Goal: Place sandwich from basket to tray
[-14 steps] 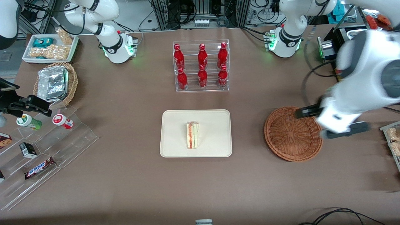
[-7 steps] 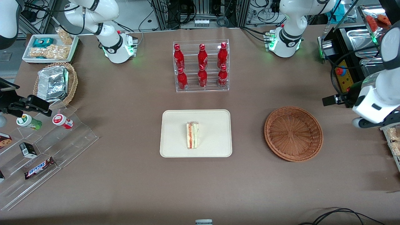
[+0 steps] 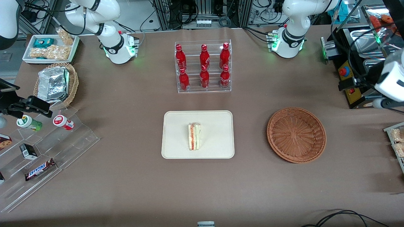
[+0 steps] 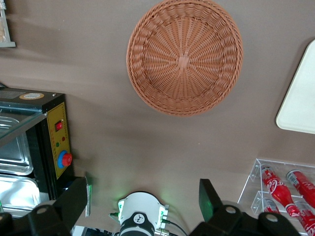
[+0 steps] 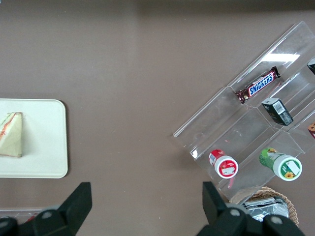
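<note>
Sandwich (image 3: 194, 136) down on its side near the middle of the cream tray (image 3: 176, 148), well apart from the fingers (image 4: 74, 196) and toward the parked arm's end from them. Wicker basket (image 3: 296, 135) bare inside, between the fingers and the tray, nearer to the fingers. Gripper (image 3: 363, 93) up high at the working arm's end of the tabletop (image 3: 126, 189), over the black control box (image 4: 56, 142) with its red button; fingers spread wide, holding nothing.

Looks like delivery done and only the retreat left. To do that well: keep height, hold the fingers parted, and carry them away from the basket rather than across it. Mind the control box and the steel pans (image 4: 15, 147) just under and beside the fingers, and the cables draped near them; no dropping low here. Steer wide of the rack of red bottles (image 3: 203, 67), far off from the fingers near the tray. Leave the sandwich alone: no nudge to the tray, no second pass. Come to rest slowly, clear of everything below.
</note>
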Tool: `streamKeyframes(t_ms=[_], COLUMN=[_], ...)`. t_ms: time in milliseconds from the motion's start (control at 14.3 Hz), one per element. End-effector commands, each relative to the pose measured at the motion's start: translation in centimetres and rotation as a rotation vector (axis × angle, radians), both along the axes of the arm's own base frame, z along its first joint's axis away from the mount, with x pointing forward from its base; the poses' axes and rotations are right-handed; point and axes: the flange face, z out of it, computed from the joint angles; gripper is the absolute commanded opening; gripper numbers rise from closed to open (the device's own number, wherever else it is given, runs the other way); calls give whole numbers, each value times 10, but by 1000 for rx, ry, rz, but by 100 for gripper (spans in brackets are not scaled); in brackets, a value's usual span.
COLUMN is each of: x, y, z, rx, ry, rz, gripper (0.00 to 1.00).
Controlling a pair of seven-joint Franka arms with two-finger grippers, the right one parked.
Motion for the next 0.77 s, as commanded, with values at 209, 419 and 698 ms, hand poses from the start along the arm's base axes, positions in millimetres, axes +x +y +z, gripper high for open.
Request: streamKeyframes(t_ms=[209, 419, 698], x=[-24, -23, -20], y=[1, 1, 1], z=[23, 23, 29], rx=[61, 43, 25], ry=[-51, -46, -67], rz=[-33, -99, -101], gripper=[100, 100, 100])
